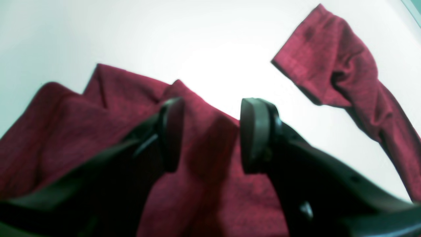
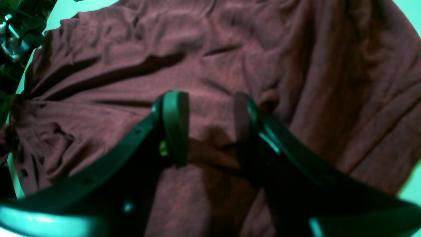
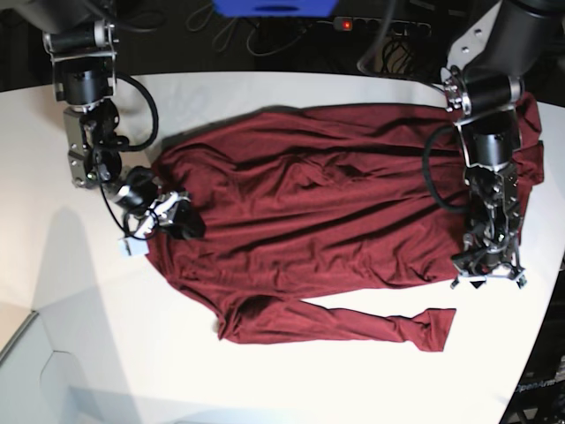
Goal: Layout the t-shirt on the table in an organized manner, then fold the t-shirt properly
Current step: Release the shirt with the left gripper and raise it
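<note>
The dark maroon t-shirt [image 3: 309,212] lies spread over the white table [image 3: 265,97], creased, with one long sleeve [image 3: 353,322] stretched along its near side. My right gripper [image 3: 172,219] sits low at the shirt's left edge. In the right wrist view its jaws [image 2: 209,128] stand apart over the cloth [image 2: 230,49], and a small fold lies between them. My left gripper [image 3: 487,269] hangs at the shirt's right edge. In the left wrist view it [image 1: 212,135] is open astride a ridge of the shirt [image 1: 65,131], and the sleeve cuff [image 1: 329,65] lies on the table [image 1: 213,49] beyond.
A power strip [image 3: 388,25] with cables and a blue object [image 3: 274,7] sit behind the table's far edge. The table's curved edge [image 3: 530,389] runs close to the left arm at the front right. A step in the tabletop [image 3: 18,344] shows at the front left.
</note>
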Tool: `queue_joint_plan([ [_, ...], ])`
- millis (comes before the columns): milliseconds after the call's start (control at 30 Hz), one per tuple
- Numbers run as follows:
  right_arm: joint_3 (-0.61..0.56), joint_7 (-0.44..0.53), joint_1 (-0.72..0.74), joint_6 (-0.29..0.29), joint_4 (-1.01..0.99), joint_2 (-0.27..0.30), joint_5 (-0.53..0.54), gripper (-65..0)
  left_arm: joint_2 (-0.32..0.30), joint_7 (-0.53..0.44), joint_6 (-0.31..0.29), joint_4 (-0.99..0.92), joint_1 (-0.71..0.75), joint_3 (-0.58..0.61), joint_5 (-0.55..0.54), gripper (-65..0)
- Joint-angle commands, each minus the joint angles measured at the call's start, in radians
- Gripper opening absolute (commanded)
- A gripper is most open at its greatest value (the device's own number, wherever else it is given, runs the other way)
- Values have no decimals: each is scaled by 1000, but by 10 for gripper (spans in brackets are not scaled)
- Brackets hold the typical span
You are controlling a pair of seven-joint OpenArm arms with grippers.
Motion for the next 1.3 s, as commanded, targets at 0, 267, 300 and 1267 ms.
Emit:
queue_joint_plan([
  [0, 0, -28, 6, -11, 4, 9, -22, -430, -14, -27, -7, 14, -28, -2, 3, -379],
  [267, 0, -28, 6, -11, 4, 11, -22, -430, -13, -27, -7, 14, -3, 1, 3, -380],
  [300, 0, -28, 6, -11, 4, 11, -22, -430, -13, -27, -7, 14, 0, 1, 3, -380],
  [1267, 0, -28, 6, -11, 4, 11, -22, -430, 35, 107, -5, 562, 235, -7, -133, -650],
])
